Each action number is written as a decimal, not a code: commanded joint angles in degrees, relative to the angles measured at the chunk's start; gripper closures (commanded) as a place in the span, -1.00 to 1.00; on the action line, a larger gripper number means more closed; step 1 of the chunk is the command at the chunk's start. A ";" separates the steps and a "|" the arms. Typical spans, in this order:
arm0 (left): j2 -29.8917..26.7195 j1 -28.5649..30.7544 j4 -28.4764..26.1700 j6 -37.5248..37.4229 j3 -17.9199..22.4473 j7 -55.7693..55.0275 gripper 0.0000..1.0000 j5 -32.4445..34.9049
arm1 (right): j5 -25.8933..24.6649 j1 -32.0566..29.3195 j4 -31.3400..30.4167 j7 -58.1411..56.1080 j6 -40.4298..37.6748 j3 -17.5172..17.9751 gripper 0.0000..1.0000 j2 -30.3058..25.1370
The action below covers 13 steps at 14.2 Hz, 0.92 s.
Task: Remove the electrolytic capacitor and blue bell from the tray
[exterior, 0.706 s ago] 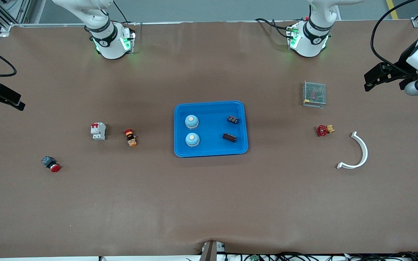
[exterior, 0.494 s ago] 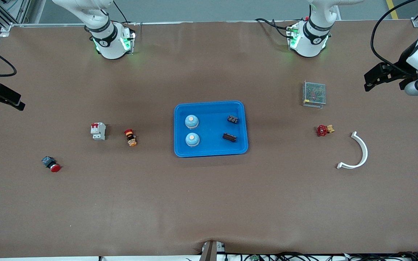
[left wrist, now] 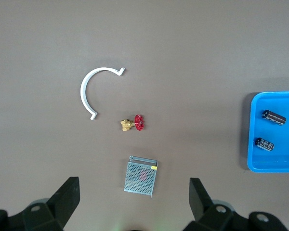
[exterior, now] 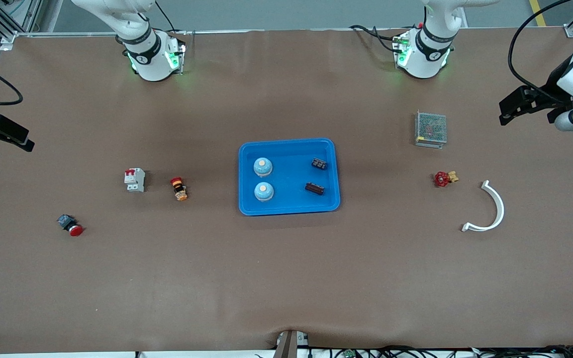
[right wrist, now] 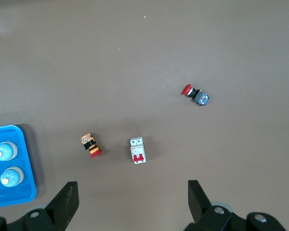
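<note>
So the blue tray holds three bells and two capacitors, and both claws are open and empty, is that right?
Not quite: the blue tray holds two bells, and, not three, as the front view shows. The two capacitors and are in it, and the left claw and right claw are open and empty.

My table cover looks matt brown, cloth-like (faintly creased). The tray is glossy blue plastic. The mesh box appears perforated metal. The arc is smooth white plastic. My fingers are matt black.
</note>
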 commanded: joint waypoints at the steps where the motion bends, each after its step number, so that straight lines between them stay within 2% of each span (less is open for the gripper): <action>1: 0.47 0.11 -0.42 -0.69 -0.62 -0.25 -1.00 -0.12 | -0.07 0.14 -0.33 0.23 -0.16 -0.01 -1.00 -0.67; 6: 2.23 -0.07 -4.90 0.71 -2.99 -7.70 -1.00 -0.64 | 0.46 0.67 -0.51 4.51 -0.16 -0.01 -1.00 -0.67; 9: 2.15 0.11 -12.88 7.37 -6.85 -16.91 -1.00 -0.38 | 0.37 5.67 -1.99 21.71 0.28 -0.01 -1.00 -0.67; 13: 4.16 -0.07 -22.81 18.09 -12.65 -32.02 -1.00 -0.03 | 0.55 11.82 -5.69 43.86 4.75 0.08 -1.00 -0.24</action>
